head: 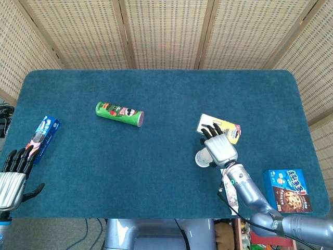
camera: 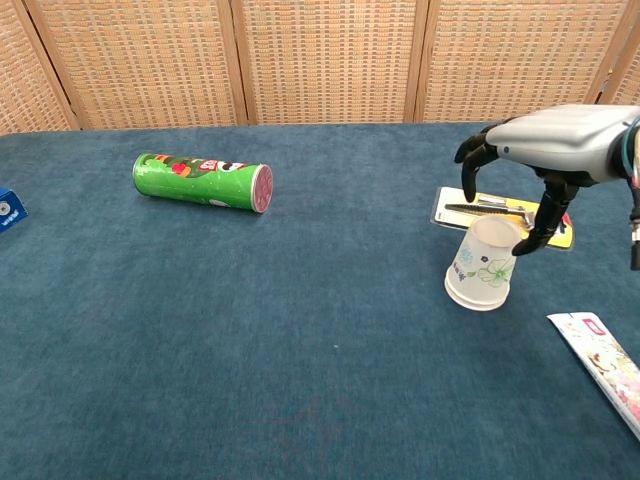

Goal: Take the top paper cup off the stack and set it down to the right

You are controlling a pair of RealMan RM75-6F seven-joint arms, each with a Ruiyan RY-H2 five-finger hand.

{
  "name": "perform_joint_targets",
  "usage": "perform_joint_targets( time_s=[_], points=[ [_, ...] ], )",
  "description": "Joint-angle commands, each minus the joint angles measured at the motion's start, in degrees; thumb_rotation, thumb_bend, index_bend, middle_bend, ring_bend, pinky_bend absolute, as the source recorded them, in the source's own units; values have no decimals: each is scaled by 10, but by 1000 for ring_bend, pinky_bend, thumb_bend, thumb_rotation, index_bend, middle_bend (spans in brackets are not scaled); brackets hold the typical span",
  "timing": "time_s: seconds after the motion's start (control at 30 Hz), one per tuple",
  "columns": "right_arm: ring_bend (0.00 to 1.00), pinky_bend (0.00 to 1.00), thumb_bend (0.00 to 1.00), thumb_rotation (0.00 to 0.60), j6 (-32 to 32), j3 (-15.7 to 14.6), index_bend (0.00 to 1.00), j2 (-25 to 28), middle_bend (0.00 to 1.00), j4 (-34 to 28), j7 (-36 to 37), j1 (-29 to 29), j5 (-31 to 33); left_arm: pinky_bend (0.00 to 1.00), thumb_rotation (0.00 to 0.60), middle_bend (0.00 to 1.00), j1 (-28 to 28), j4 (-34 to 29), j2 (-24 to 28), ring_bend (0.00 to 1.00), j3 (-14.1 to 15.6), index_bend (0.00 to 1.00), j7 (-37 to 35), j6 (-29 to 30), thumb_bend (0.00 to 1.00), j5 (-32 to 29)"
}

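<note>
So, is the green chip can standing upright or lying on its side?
On its side: the green chip can lies lengthwise on the blue table, its round end facing right in the chest view.

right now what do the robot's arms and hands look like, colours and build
Each robot hand has a silver-grey shell over the back and slim black jointed fingers: the right robot hand shows this in both views, the left robot hand at the head view's lower left edge. The right forearm is a glossy grey tube with a small green-ringed light near the wrist and a thin black cable beside it.
</note>
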Motion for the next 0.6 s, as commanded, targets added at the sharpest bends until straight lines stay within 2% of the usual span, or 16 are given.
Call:
perform_joint_targets(
  time_s=[0.03, 0.6],
  points=[
    [0, 0, 285, 600, 0, -1, 353, 0, 129, 2, 0, 3, 2, 0, 600, 0, 0, 0, 0, 0, 0, 0, 0, 0, 245, 0],
    [0, 0, 285, 600, 4, -20, 360, -7, 134, 11, -24, 29, 30, 0, 600, 0, 0, -1, 0, 0, 1, 0, 2, 0, 246, 0]
  ],
)
